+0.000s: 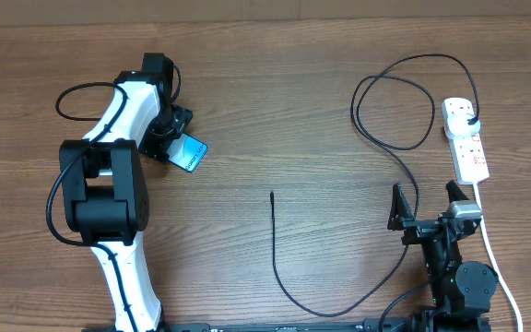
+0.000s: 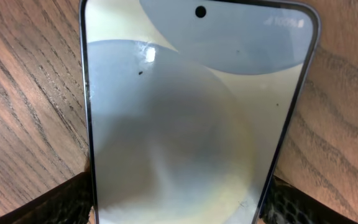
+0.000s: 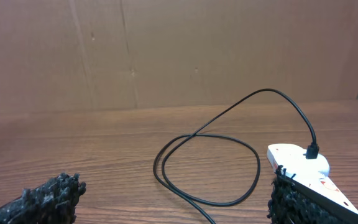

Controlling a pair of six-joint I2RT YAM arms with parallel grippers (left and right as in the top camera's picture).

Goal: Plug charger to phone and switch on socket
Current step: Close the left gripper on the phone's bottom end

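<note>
The phone (image 1: pixel 191 153), with a light blue screen, lies on the wooden table at the upper left. My left gripper (image 1: pixel 175 136) is closing on its sides. In the left wrist view the phone (image 2: pixel 185 106) fills the frame, and the fingers of the left gripper (image 2: pixel 179 208) are at both of its edges. The charger cable (image 1: pixel 395 138) loops on the right, and its free connector tip (image 1: pixel 272 195) lies mid-table. Its black plug (image 1: pixel 469 116) sits in the white socket strip (image 1: pixel 468 148). My right gripper (image 1: pixel 426 205) is open and empty, just in front of the strip.
The right wrist view shows the cable loop (image 3: pixel 207 168) ahead between the spread fingers of the right gripper (image 3: pixel 173 205). The socket strip (image 3: pixel 300 160) with the plug (image 3: pixel 312 150) is at the right. A brown cardboard wall (image 3: pixel 166 50) stands behind the table. The strip's white cord (image 1: pixel 491 249) runs toward the front edge.
</note>
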